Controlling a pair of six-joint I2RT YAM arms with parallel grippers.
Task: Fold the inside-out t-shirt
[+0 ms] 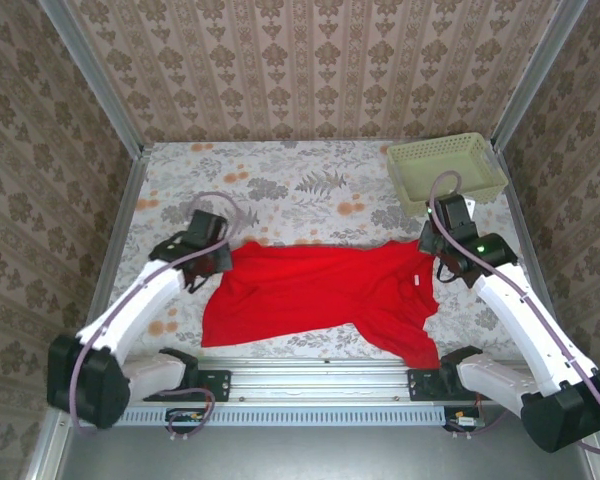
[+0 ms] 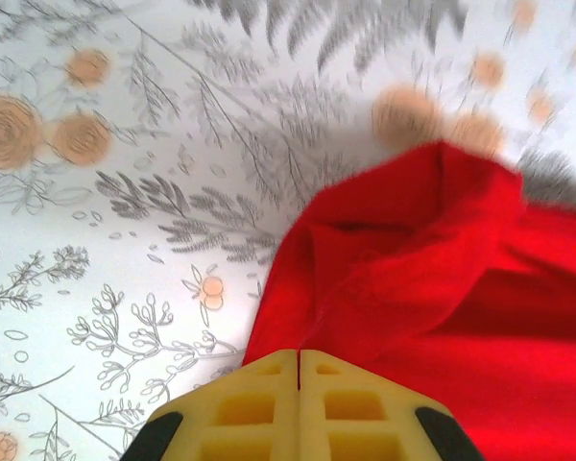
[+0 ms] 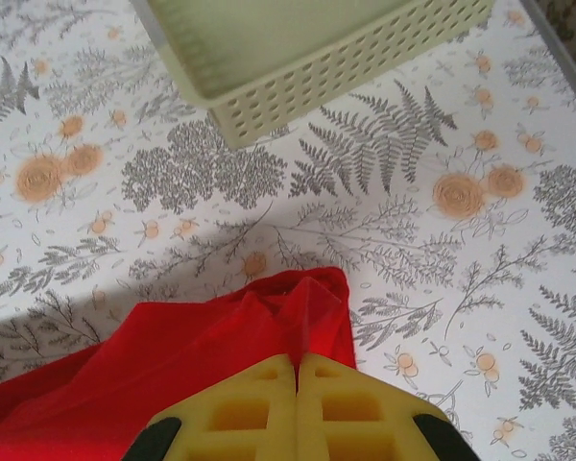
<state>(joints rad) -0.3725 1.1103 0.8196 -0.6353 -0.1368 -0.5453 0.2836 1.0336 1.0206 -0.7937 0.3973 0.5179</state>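
Evidently the folding is only just getting under way. The inside-out t-shirt [image 1: 320, 290] is lying spread across the near middle of the table [image 1: 280, 180], rumpled, with one part trailing toward the near right edge and no fold showing yet. The left gripper [image 1: 218, 258] is pinching the shirt's far left corner, jaws pressed together on red cloth. The right gripper [image 1: 436, 250] is clamping the far right corner likewise. The pale green basket [image 1: 445, 170] is sitting far right, apart from the shirt. Flattening and every fold are looking undone.
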